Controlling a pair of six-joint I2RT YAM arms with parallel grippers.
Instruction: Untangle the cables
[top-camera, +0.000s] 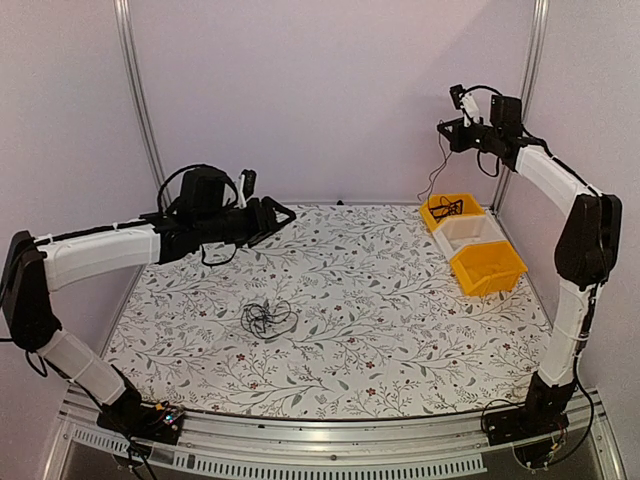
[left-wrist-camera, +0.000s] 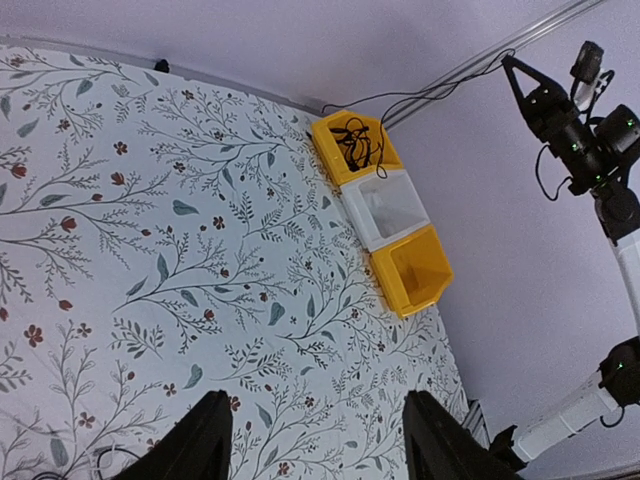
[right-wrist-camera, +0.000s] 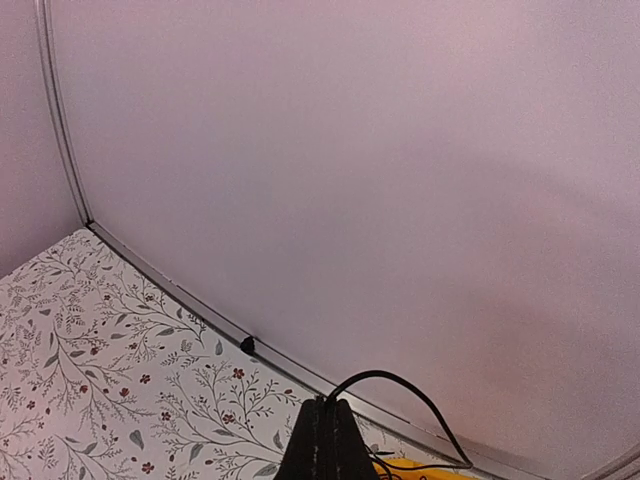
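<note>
Closest to the arm bases, a loose bunch of cables lies on the floral tablecloth, a little left of the middle. Its thin black loops cross over one another in a small knot. Farther back and to the left of the bunch, the left gripper hovers above the cloth with its jaws spread wide and nothing between them. In its wrist view the two dark fingers frame only patterned cloth. Toward the far right of the table, three bins stand in a touching row running away from the arms: a near yellow bin, a white bin, and a far yellow bin that holds a few black wires. Highest and farthest back, the right gripper is raised above that far bin, close to the corner post. Its fingers are pressed together on a thin black strand, which droops from the tips down toward the far yellow bin.
</note>
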